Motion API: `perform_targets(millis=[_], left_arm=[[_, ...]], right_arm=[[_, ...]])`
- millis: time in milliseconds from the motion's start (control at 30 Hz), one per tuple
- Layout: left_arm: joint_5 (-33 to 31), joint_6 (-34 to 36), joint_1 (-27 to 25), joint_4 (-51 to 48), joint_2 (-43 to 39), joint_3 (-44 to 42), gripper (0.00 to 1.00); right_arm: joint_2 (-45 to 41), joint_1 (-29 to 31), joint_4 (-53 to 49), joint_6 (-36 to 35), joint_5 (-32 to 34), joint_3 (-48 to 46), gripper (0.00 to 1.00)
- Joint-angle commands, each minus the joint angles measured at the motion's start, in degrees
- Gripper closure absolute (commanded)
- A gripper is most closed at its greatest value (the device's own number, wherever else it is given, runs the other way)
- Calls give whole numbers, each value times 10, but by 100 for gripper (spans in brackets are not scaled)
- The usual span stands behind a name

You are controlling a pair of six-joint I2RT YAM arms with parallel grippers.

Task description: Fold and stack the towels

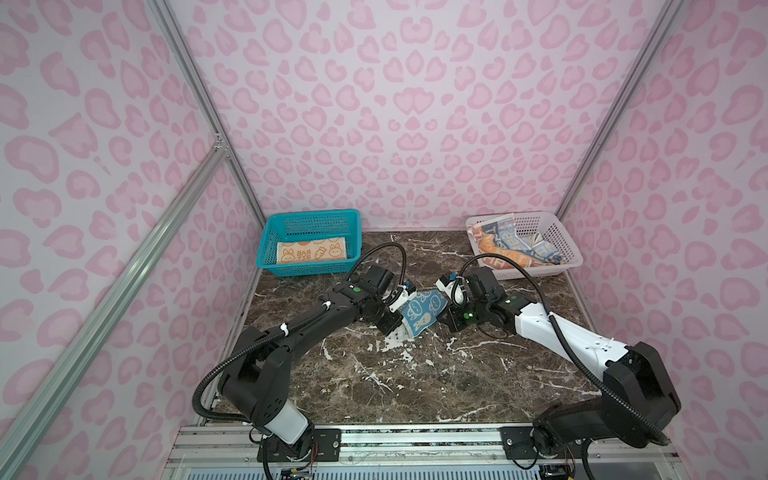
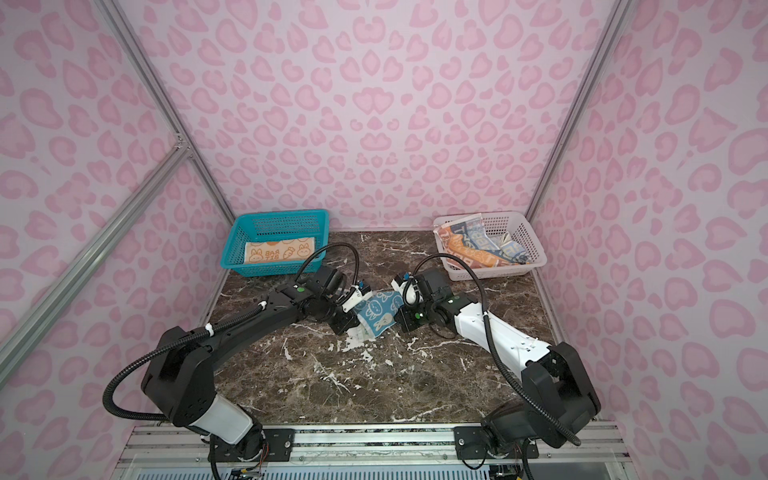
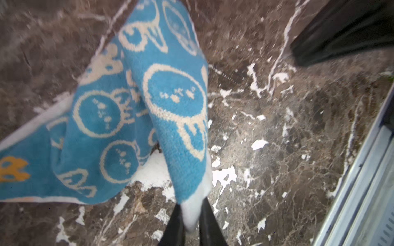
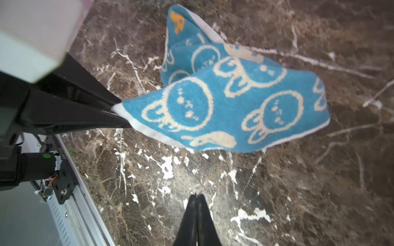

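Note:
A blue towel (image 1: 420, 311) (image 2: 380, 312) with white bunnies hangs crumpled just above the middle of the marble table. My left gripper (image 3: 191, 204) is shut on its white corner, which shows pinched between the black fingers (image 4: 115, 110) in the right wrist view. The rest of the blue towel (image 3: 174, 102) (image 4: 234, 102) sags toward the table. My right gripper (image 4: 197, 194) (image 1: 444, 318) is shut with nothing in it, just to the right of the towel and apart from it. An orange-cream bunny towel (image 1: 311, 252) lies folded in the teal basket. A lettered towel (image 1: 509, 245) lies crumpled in the white basket.
The teal basket (image 1: 266, 245) stands at the back left and the white mesh basket (image 1: 557, 241) at the back right. Dark marble table (image 1: 415, 386) spreads in front of both arms. Pink patterned walls and metal frame rails close in the sides.

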Motion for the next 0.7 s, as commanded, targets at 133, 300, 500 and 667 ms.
perform_targets(millis=[133,300,500,667], left_arm=[[54,-128,1,168,52,-34,76],[64,-162,1,179,78,-29,73],[85,-204,1,214,56,-89,69],[90,-240,1,237,33,-132,66]], right_arm=[[41,5,14,34,87,-3,95],[38,29,57,9,112,-27,72],[36,61,142,-8,130,-92,44],[55,84,185,-28,149,-115,37]])
